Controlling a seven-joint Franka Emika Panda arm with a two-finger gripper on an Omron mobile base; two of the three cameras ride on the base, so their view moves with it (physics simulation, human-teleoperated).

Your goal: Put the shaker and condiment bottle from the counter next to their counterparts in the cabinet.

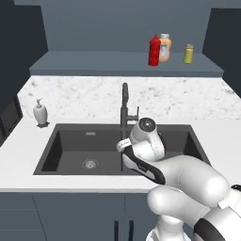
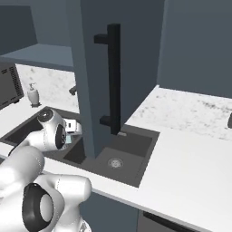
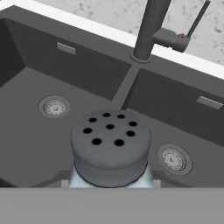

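While the fingers grip the shaker [image 3: 110, 148] over the sink [image 3: 35, 100] (hand view), the condiment bottle [image 1: 154, 51] stands shelved.

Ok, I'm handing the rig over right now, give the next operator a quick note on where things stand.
Tool: shut on the shaker, held over the sink with its dark holed cap facing the hand camera.
Condiment bottle: already on the cabinet shelf, upright beside the peach-orange bottle. The yellow-olive shaker stands further right.
Done: bottle placed, shaker picked up.
Left: lift the shaker to the shelf, set it next to the yellow-olive shaker, release.
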